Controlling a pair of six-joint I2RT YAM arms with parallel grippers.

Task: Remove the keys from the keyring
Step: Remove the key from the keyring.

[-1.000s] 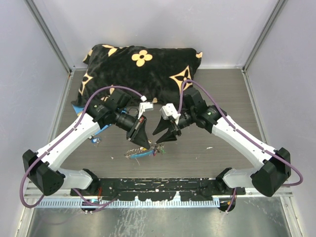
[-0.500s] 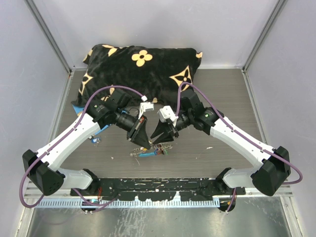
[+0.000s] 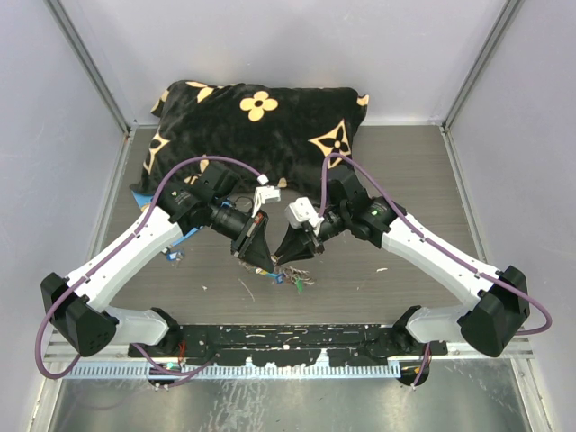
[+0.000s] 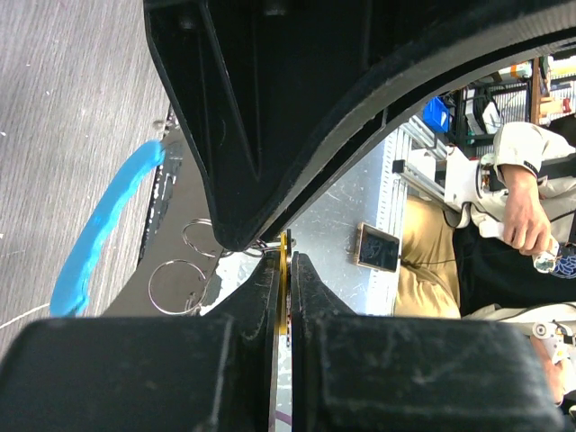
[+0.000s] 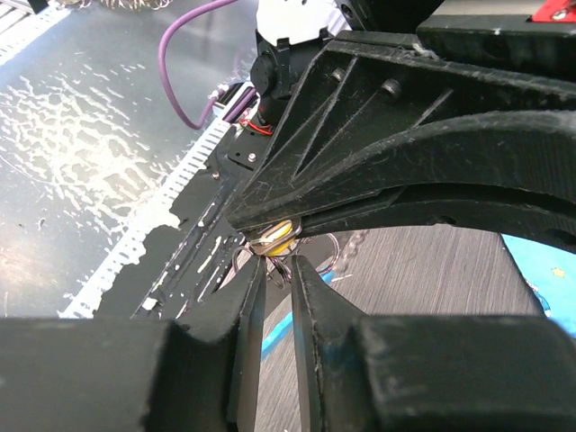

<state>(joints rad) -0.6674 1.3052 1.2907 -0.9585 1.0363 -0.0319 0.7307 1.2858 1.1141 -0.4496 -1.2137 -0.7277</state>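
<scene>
**Most of the bunch is out of sight**

From above, the keys [image 3: 288, 275] are too small to count, though blue and green pieces show, and the keyring [image 3: 274, 267] is mostly covered by the left gripper [image 3: 267, 262] and the right gripper [image 3: 288, 259]. In the left wrist view metal rings show below the right gripper's tip, beside the blue part [image 4: 103, 225]. A thin yellow piece [image 4: 283, 279], pinched by the left gripper, shows only its edge. A person [image 4: 513, 198] is cut off at the right side

The keyring [image 3: 283, 273] is shiny metal, left hand [image 4: 283, 261] and right hand [image 5: 279, 270] matt plastic, table [image 3: 409, 166] wood-grain, pillow [image 3: 270, 130] plush.
</scene>
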